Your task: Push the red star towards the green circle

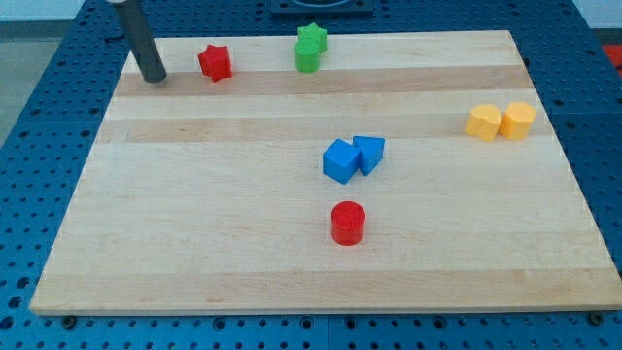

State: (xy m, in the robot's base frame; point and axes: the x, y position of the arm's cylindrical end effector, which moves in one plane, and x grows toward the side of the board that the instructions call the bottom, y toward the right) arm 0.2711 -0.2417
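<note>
Nearest the view's bottom, a blue perforated metal bench (29, 194) showing on all sides around a pale wooden plank counter (194, 243). On the counter, closest in, a red cylinder block (347, 223) standing upright, a little right of centre. Just beyond it, a blue cube block (340, 161) touching a blue wedge-like block (370, 154) on its right. Farther back at the view's right, a yellow rounded block (483, 122) pressed against a yellow many-sided block (518, 120). Along the far edge, a red star block (215, 63) at the view's upper left, well apart from two green blocks (310, 48) that seem stacked or overlapped, the upper one star-like, the lower one's shape hard to tell. Left of the red star, near but not touching, my tip (154, 79) resting on the counter, the dark straight rod rising up out of the top. No fingers on this rig, so no telling wide or narrow. At the far top, a dark fixture, cropped and unclear.
</note>
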